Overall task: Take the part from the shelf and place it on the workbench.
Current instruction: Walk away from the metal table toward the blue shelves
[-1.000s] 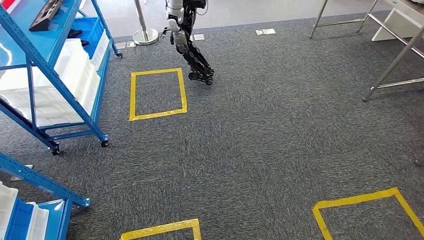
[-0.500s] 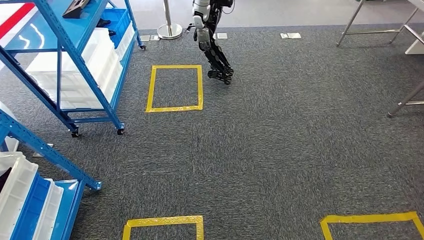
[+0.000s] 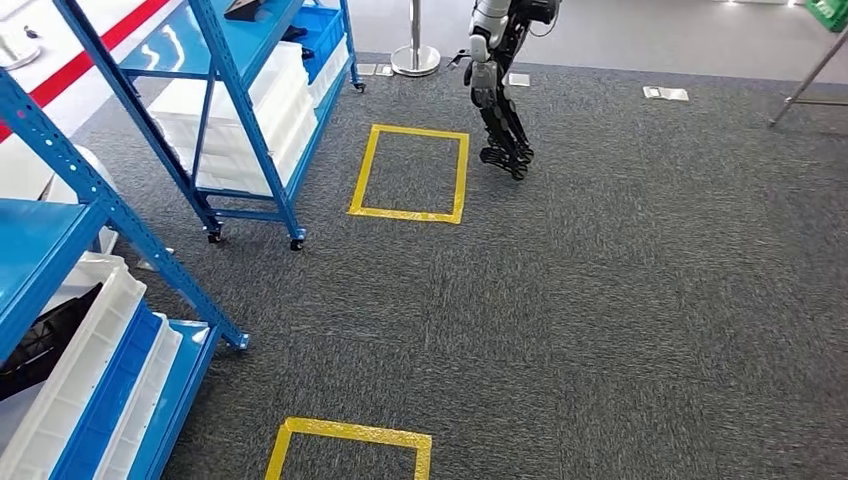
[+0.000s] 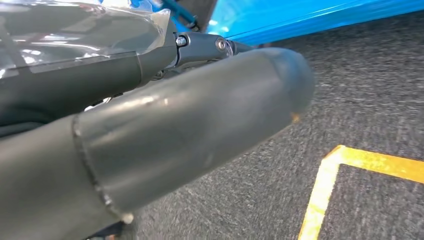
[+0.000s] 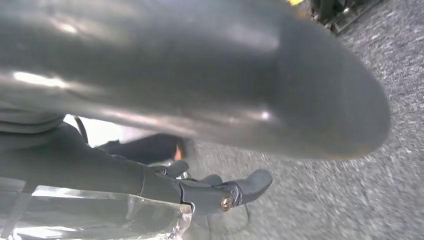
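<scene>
A blue shelf stands close at the left in the head view. A white bin on its lower level holds a dark part, partly hidden by the shelf board. A second blue shelf stands farther back, with a black part on its top board. My left hand hangs over the carpet near a blue shelf edge, its dark fingers stretched out and holding nothing. My right hand also hangs down, with fingers extended and holding nothing.
Another humanoid robot stands on the carpet at the back, beside a yellow tape square. A second tape square lies near me. A stanchion base and a metal table leg are at the far edge.
The camera has turned left: the whole scene has slid right, the shelves have come further into the picture, and the metal table at the right has nearly left it.
</scene>
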`<action>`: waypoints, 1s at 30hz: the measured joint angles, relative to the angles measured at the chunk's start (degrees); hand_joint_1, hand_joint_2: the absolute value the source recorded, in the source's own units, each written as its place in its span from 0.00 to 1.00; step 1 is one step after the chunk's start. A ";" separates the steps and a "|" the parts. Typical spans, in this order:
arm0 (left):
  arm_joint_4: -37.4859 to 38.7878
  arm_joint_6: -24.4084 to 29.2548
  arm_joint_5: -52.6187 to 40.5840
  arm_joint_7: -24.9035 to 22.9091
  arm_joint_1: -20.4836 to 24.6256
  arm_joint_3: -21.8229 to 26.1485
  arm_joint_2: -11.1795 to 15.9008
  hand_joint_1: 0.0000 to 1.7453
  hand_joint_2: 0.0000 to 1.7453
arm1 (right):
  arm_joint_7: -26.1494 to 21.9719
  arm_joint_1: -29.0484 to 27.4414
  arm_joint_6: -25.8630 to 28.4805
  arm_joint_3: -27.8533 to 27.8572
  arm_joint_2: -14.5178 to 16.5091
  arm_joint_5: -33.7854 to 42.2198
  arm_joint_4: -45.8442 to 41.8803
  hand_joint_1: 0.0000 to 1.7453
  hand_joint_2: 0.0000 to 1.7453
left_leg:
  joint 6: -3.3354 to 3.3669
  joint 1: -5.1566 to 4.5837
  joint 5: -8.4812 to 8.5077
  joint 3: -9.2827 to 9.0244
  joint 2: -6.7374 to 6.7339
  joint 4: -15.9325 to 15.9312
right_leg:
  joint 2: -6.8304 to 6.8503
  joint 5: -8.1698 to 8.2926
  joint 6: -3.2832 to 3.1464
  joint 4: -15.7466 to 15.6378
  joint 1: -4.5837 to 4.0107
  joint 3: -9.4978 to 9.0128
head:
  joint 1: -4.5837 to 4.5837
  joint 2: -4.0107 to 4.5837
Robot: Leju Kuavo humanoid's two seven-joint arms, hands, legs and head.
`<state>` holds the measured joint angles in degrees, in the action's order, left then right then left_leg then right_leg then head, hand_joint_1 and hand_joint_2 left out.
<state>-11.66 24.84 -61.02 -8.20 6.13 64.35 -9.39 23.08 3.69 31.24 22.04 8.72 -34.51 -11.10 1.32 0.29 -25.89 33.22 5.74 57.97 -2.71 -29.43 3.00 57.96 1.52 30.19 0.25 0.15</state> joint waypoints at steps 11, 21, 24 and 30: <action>0.01 0.45 0.07 -0.22 -0.21 0.14 -0.05 0.00 0.00 | -0.08 -0.08 -0.03 0.04 -0.03 -0.65 0.00 0.00 0.00 | -1.46 0.45 -5.27 6.77 -5.79 13.38 | 6.17 0.30 -3.10 -0.30 -0.88 -0.50 | 0.69 0.00; 0.00 1.54 0.64 -0.67 0.17 0.52 -0.16 0.00 0.00 | -0.29 0.26 -0.09 0.03 0.17 -1.71 -0.07 0.00 0.00 | 1.28 0.02 0.08 -0.22 -6.12 -0.45 | 5.13 -3.89 -1.63 5.79 -1.29 1.24 | 0.38 0.00; -0.01 1.69 0.83 -0.79 0.21 0.82 -0.22 0.00 0.00 | -0.31 0.00 -0.16 0.02 0.19 -1.98 -0.07 0.00 0.00 | 1.51 -0.03 0.20 -0.03 -3.94 -0.46 | 3.07 -7.48 -1.67 15.91 -1.09 6.40 | 0.25 0.00; -0.01 2.16 1.09 -0.90 0.09 1.45 -0.50 0.00 0.00 | -0.33 -0.01 -0.43 0.02 0.08 -2.39 -0.05 0.00 0.00 | 0.50 -0.14 0.09 -0.04 0.07 0.10 | 0.07 -0.11 0.15 0.60 -0.17 0.30 | 0.11 0.00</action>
<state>-11.67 27.00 -59.93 -9.10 6.22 65.80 -9.88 22.75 3.68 30.81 22.05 8.80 -36.91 -11.15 1.82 0.15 -25.80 33.18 5.81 58.07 -2.64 -29.54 3.14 58.56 1.36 30.49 0.35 0.15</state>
